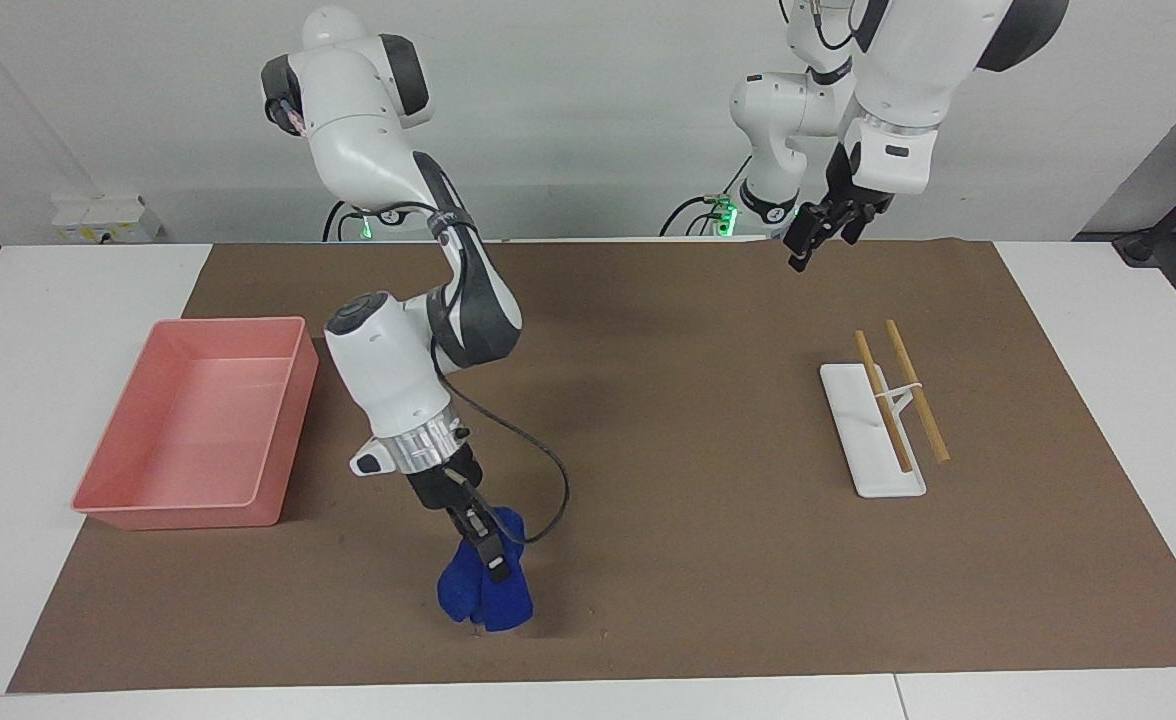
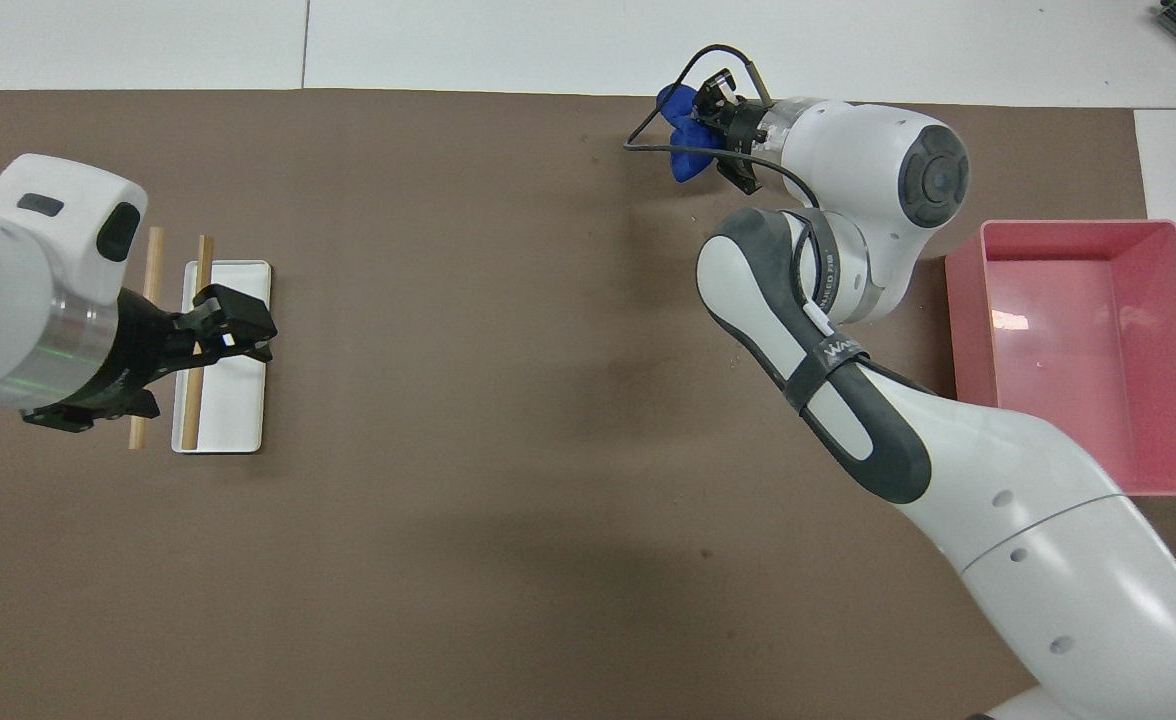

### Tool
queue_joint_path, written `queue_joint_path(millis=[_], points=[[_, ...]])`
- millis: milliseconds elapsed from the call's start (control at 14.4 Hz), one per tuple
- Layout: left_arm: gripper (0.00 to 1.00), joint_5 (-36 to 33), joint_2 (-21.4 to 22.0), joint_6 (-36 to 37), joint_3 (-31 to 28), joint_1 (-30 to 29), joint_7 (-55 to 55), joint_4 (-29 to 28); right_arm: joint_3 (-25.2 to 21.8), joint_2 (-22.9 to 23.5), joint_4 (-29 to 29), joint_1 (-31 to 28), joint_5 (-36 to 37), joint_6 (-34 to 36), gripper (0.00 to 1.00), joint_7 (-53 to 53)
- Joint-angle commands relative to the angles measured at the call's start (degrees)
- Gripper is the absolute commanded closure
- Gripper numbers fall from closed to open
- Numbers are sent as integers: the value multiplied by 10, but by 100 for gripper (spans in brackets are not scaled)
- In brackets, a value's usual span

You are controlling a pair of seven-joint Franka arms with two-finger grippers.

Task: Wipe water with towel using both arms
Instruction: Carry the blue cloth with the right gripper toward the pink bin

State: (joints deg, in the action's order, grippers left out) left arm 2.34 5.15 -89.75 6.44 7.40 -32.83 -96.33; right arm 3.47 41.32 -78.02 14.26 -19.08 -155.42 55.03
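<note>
The towel (image 1: 486,588) is gripped in the closed jaws of the right gripper (image 1: 485,553), its lower folds hanging to the brown mat (image 1: 648,560) or just above it; contact cannot be confirmed. In the overhead view the towel is found at about one o'clock from the mat's centre, close to the mat edge farthest from the robots. The pink tray (image 1: 108,490) lies toward the right arm's end of the table. No water can be made out on the mat.

The left gripper (image 1: 820,232) is held raised and waiting over the white stand (image 1: 873,480) with its two wooden sticks (image 1: 916,405) (state of its jaws: open).

The step in hand is judged to be the carrying of the towel to the wiping spot. For the next move, the towel would need to be pressed flat onto the mat and drawn across it.
</note>
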Motion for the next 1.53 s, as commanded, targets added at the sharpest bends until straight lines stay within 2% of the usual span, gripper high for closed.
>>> queue_joint_path(millis=[0, 139, 278, 624, 763, 971, 1041, 1180, 1318, 1457], points=[[0, -6, 11, 26, 2, -37, 153, -7, 7, 5, -12, 5, 1, -10, 100, -32], [0, -75, 21, 26, 3, -39, 295, -23, 7, -13, -64, 6, 1, -29, 100, -39], [0, -95, 21, 26, 3, -40, 370, -23, 6, -35, -122, 7, 1, -45, 100, -39], [0, -95, 23, 25, 1, -49, 364, -29, 6, -62, -193, 0, 1, -38, 100, -48], [0, -68, 23, 7, 2, -84, 360, -33, 5, -71, -214, -2, 1, -31, 100, -63], [0, -39, 15, -27, 1, -109, 343, -27, 3, -88, -220, -11, 1, 46, 100, -61], [0, -39, -2, -23, 1, -110, 343, -7, 2, -96, -224, -12, 1, 76, 100, -59], [0, -44, -57, 12, 3, -102, 342, 70, 0, -117, -245, -17, 1, 118, 100, -59], [0, -44, -58, 21, 4, -102, 343, 72, 0, -142, -273, -23, 1, 158, 100, -60], [0, -46, -50, 5, -8, -76, 349, 43, 0, -170, -302, -27, 1, 200, 100, -59]])
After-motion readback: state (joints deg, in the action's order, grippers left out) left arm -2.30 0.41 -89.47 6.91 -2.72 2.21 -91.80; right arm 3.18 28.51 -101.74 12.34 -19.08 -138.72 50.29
